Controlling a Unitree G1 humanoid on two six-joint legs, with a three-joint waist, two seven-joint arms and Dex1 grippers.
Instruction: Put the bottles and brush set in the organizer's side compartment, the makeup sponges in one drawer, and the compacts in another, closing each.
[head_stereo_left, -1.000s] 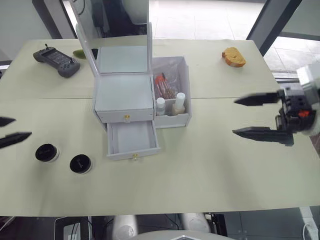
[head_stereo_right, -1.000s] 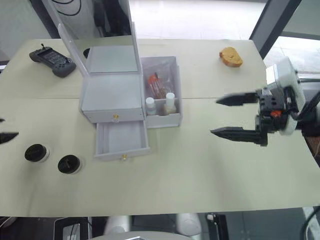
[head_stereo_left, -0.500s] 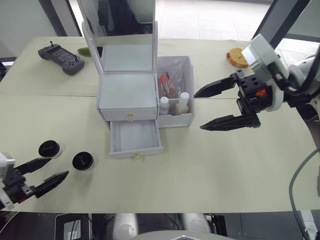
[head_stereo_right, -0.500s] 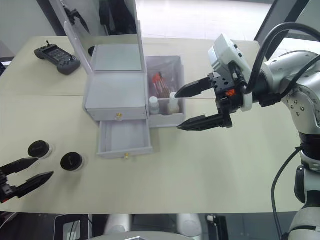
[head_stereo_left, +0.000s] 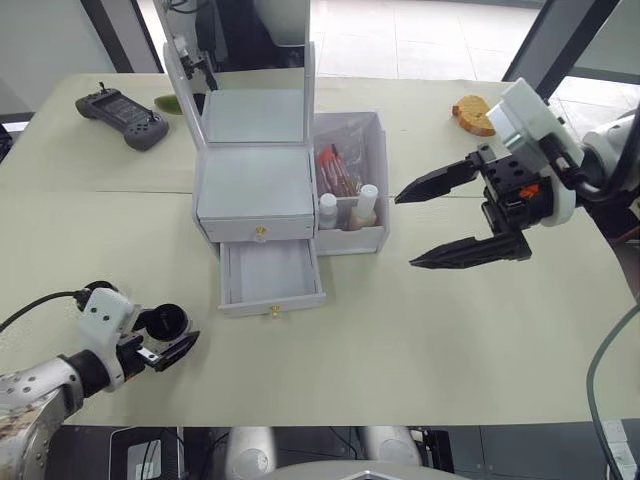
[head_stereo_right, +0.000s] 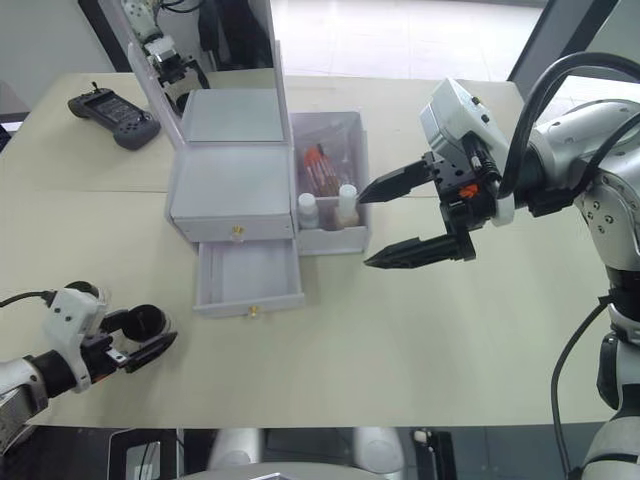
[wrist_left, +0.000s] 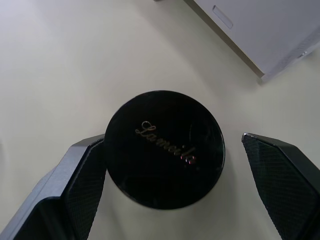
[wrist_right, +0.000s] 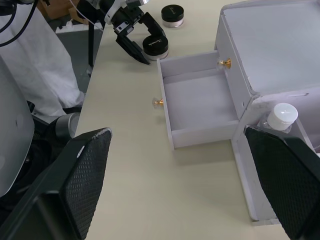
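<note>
The white organizer stands mid-table with its upper drawer shut and its lower drawer pulled out, showing nothing inside. Its side compartment holds the two bottles and the brush set. One black compact lies on the table between the fingers of my open left gripper; one finger touches its rim. The other compact lies just beyond it. My right gripper hangs open, holding nothing, to the right of the side compartment. The makeup sponges are out of view.
A black controller and a green object lie at the back left, and an orange bread-like piece at the back right. The upright mirror rises behind the drawers. A person in white stands beside the table.
My left gripper has come in from the table's front left and now straddles the nearer compact. The right gripper moved in towards the organizer a second ago and has since barely shifted.
</note>
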